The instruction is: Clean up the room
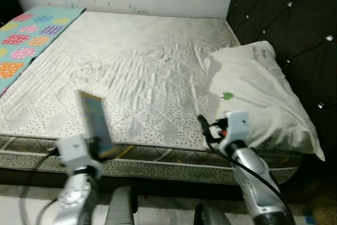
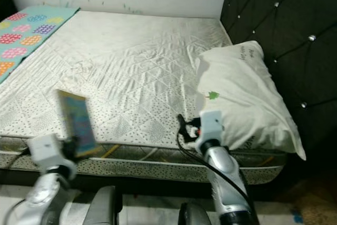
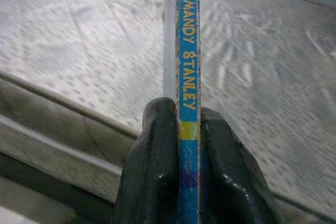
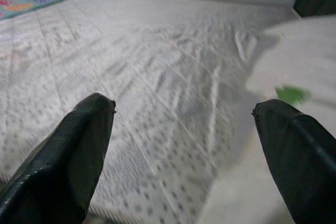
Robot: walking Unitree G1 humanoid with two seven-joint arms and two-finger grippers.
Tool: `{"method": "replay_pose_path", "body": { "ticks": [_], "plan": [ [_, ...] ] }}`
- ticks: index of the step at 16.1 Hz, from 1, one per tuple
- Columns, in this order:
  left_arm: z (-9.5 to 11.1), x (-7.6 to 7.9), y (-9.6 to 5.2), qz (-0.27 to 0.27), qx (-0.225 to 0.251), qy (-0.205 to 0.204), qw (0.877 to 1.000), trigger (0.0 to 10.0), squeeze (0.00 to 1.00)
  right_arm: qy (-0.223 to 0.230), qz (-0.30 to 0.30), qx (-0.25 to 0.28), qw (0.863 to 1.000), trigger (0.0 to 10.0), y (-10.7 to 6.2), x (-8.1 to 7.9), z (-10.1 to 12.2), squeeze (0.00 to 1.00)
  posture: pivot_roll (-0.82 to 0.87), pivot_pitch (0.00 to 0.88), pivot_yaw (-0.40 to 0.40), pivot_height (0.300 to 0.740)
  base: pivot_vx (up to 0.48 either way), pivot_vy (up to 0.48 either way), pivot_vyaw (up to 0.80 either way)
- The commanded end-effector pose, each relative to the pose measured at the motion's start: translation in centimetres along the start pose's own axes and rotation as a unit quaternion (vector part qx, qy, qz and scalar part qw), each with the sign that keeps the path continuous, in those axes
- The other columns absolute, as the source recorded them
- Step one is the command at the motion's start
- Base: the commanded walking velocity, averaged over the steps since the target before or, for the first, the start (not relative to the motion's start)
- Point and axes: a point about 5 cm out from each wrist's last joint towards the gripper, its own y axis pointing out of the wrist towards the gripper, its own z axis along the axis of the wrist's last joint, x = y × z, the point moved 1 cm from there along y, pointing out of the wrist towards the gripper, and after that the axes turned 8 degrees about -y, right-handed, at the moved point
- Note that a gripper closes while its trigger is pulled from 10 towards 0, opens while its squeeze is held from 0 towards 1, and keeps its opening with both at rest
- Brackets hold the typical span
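A bare quilted mattress (image 1: 137,72) spans the scene, with a patterned blanket (image 1: 29,35) at its far left and a white pillow (image 1: 258,93) on its right side. Over the near left edge, the left gripper (image 3: 188,129) is clamped on a thin blue book (image 1: 95,122) held upright. The right gripper (image 4: 184,129), fingers apart, hovers at the near edge beside the pillow.

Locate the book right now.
The book stands upright, clamped in the left hand, above the mattress near edge, on the robot's left.
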Motion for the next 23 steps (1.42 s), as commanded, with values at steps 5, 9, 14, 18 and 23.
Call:
{"method": "replay_pose_path", "body": {
  "ticks": [5,9,14,18,23],
  "plan": [
    [1.3,2.0,-0.4,-0.027,0.038,-0.011,0.999,10.0,0.0,-0.008,0.0,0.002,1.0,10.0,-0.4,0.6,0.2,0.0,-0.11,0.005,-0.044,0.62,0.0,0.0,0.0],
    [1.1,2.0,-1.7,-0.02,0.034,-0.041,0.998,10.0,0.0,-0.015,0.034,-0.017,0.999,10.0,-1.6,0.0,-0.4,0.0,-0.11,0.065,-0.1,0.62,0.0,0.0,0.0],
    [1.6,2.4,-2.1,-0.029,0.04,-0.05,0.998,10.0,0.0,-0.016,0.055,-0.03,0.998,10.0,-2.3,-0.7,-0.5,0.0,-0.11,0.113,-0.117,0.62,0.0,0.0,0.0],
    [1.7,2.5,-2.2,-0.033,0.04,-0.05,0.997,10.0,0.0,-0.015,0.056,-0.036,0.998,10.0,-2.6,-0.7,-0.6,0.0,-0.11,0.122,-0.112,0.62,0.194,0.0,0.0],
    [2.1,2.7,-2.1,-0.04,0.043,-0.046,0.997,10.0,0.0,-0.013,0.053,-0.036,0.998,10.0,-2.2,-0.9,-0.6,0.0,-0.1,0.118,-0.101,0.62,0.312,0.0,0.0]
  ]
}}
